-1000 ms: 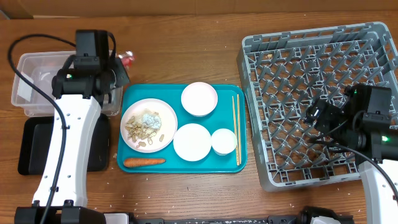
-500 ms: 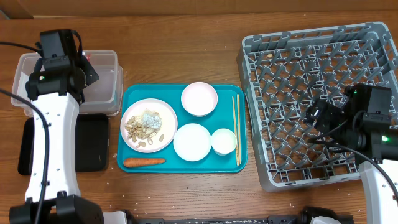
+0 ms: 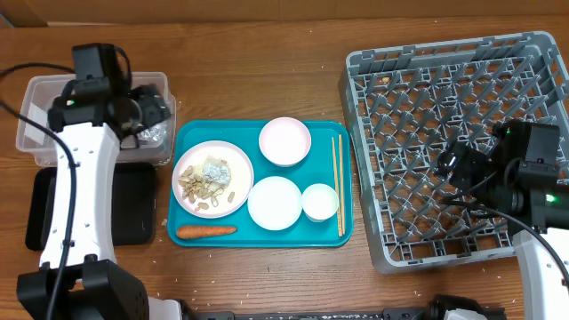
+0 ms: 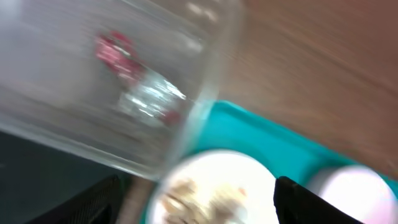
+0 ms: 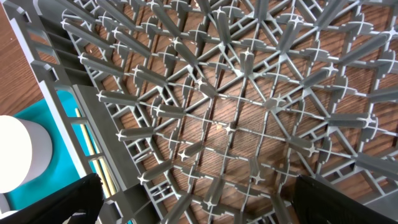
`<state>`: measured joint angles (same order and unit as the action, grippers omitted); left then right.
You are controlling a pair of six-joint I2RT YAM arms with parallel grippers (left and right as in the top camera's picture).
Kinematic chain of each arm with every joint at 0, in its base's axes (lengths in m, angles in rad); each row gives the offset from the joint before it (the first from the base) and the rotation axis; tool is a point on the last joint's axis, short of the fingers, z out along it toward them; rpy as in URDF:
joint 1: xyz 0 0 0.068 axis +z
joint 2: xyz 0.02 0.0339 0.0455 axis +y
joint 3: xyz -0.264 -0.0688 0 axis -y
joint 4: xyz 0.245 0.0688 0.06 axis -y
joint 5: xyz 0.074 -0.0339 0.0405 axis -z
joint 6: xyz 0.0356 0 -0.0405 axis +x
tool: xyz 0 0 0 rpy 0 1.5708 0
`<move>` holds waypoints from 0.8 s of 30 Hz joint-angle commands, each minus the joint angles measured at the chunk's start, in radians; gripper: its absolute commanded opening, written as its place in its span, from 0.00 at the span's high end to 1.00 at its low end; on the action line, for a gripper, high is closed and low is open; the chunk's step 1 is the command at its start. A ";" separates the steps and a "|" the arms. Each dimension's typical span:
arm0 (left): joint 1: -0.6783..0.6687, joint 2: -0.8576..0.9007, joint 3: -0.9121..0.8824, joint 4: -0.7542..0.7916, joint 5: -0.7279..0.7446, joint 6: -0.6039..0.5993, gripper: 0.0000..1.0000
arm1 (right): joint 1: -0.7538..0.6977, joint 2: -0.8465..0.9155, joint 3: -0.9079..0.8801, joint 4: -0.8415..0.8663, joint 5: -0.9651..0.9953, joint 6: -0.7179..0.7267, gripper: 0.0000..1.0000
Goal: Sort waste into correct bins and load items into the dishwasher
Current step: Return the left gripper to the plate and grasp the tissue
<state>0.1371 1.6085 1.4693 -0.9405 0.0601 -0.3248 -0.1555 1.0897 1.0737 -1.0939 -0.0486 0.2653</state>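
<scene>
A crumpled red and silver foil wrapper [image 4: 142, 93] lies inside the clear tub [image 3: 36, 124], seen too in the overhead view [image 3: 156, 134]. My left gripper [image 3: 148, 112] hovers over the tub's right end, open and holding nothing [image 4: 199, 211]. On the white plate [image 3: 233, 167] sits a heap of beige food scraps [image 3: 204, 185]; a carrot [image 3: 206, 231] lies below it. Two bowls [image 3: 284, 140] [image 3: 275, 202], a cup [image 3: 320, 202] and chopsticks [image 3: 338, 182] rest on the teal tray [image 3: 191, 133]. My right gripper [image 3: 453, 164] hangs open over the grey dish rack [image 3: 427, 71].
The black tray [image 3: 133, 204] lies in front of the tub, partly under my left arm. In the right wrist view the rack's pegs [image 5: 236, 124] fill the frame, with the cup [image 5: 15, 152] and chopsticks [image 5: 84, 134] at its left edge.
My left gripper swung left over the tub, opened and let go of the foil wrapper, which now lies in the tub; the arm has drifted back right. The right arm is still.
</scene>
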 commanded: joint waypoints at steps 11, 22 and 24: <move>-0.233 -0.023 -0.132 -0.110 0.034 0.031 0.19 | 0.005 0.000 0.028 -0.012 -0.006 -0.003 0.00; -0.241 0.005 -0.334 0.079 0.033 -0.005 0.23 | 0.005 0.000 0.028 -0.012 -0.006 -0.003 0.00; -0.241 0.024 -0.342 0.093 0.032 -0.005 0.23 | 0.005 0.000 0.028 -0.012 -0.006 -0.003 0.00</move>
<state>-0.0986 1.6066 1.1473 -0.8654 0.1043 -0.3153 -0.1555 1.0897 1.0737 -1.1107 -0.0483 0.2646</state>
